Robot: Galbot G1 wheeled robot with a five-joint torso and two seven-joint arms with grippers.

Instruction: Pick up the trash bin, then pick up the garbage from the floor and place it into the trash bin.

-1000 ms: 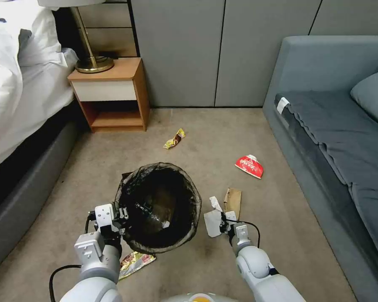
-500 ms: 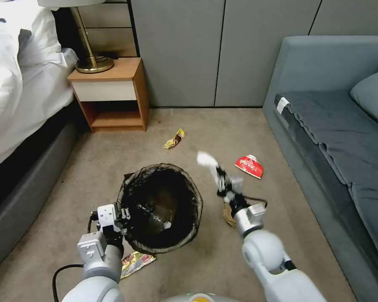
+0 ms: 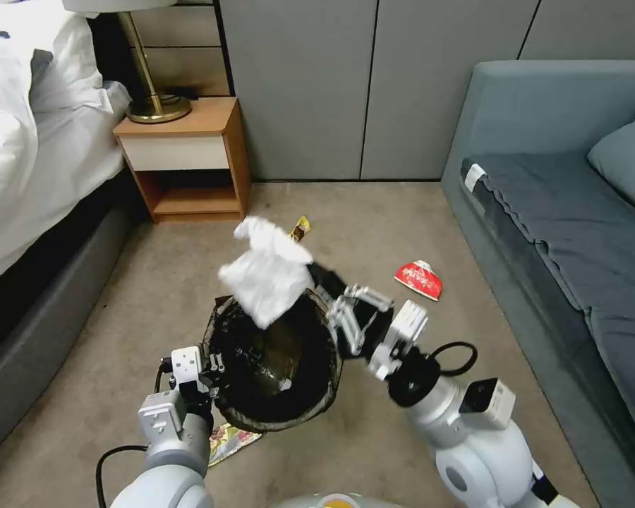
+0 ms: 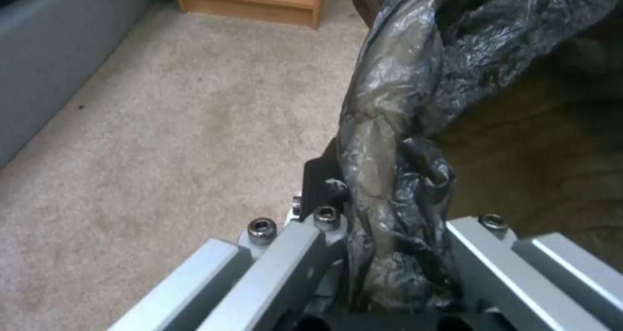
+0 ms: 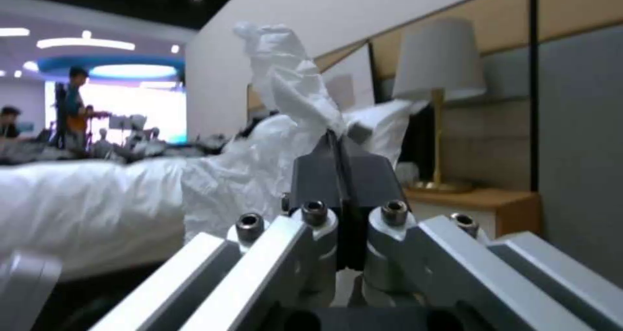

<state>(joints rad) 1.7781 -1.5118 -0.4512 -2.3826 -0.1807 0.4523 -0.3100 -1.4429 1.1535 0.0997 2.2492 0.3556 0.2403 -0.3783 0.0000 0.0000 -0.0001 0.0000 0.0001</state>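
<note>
Tissue over the bin — R gripper (image 3: 322, 286) carrying, L gripper (image 3: 206, 367) holding the rim.

R gripper's clamped tight on a corner of the white tissue (image 3: 267, 273), which hangs right above the trash bin (image 3: 275, 406) mouth. Looks feather-light, limp, no stiffness, so I'd judge a pinch at any fold does it, though it could cling to the pads on release. L gripper's pinched on the bin's bag-covered rim (image 4: 389, 141), left side; thin slippery film, bin looks light. Beyond the bin: red-white wrapper (image 3: 419, 279), print too small to read; yellow-brown wrapper (image 3: 300, 229) just past the tissue; another wrapper (image 3: 229, 441) under the bin's near edge.
</note>
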